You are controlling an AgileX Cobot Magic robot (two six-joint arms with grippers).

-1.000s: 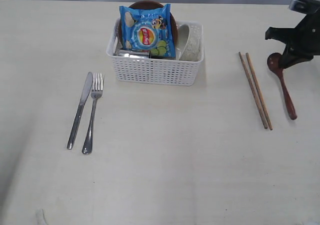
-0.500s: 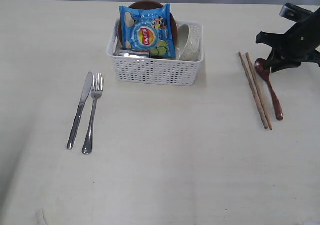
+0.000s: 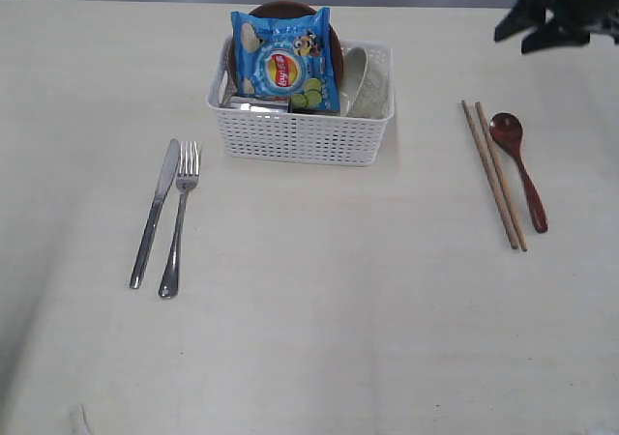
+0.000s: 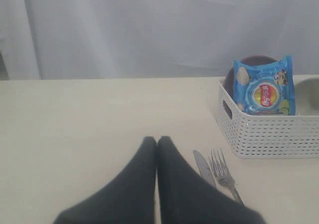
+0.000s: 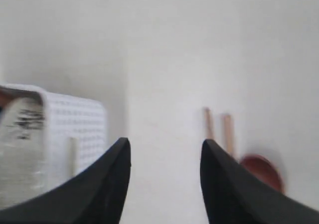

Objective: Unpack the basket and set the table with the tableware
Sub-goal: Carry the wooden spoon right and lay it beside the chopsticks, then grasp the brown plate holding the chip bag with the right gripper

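The white basket (image 3: 300, 137) stands at the back middle of the table (image 3: 329, 309) and holds a blue snack bag (image 3: 285, 60), a brown plate (image 3: 282, 10) and a white bowl (image 3: 368, 79). To its front left lie a steel knife (image 3: 155, 213) and fork (image 3: 180, 217). On the right lie wooden chopsticks (image 3: 498, 176) with a red-brown spoon (image 3: 520, 166) beside them. My right gripper (image 3: 513, 41) hangs open and empty above the table, behind the spoon (image 5: 261, 170) and chopsticks (image 5: 219, 129). My left gripper (image 4: 157, 140) is shut and empty, well away from the knife (image 4: 203, 167) and fork (image 4: 223, 170).
A grey curtain (image 4: 149, 30) runs along the table's far edge. In the left wrist view the basket (image 4: 269, 134) shows the snack bag (image 4: 262, 87) upright against the plate (image 4: 251, 63). The right wrist view shows the basket's end wall (image 5: 75, 124).
My right gripper slid the spoon left to the chopsticks, opened, let it go, and rose toward the back. The spoon now lies free. Nothing else moved.
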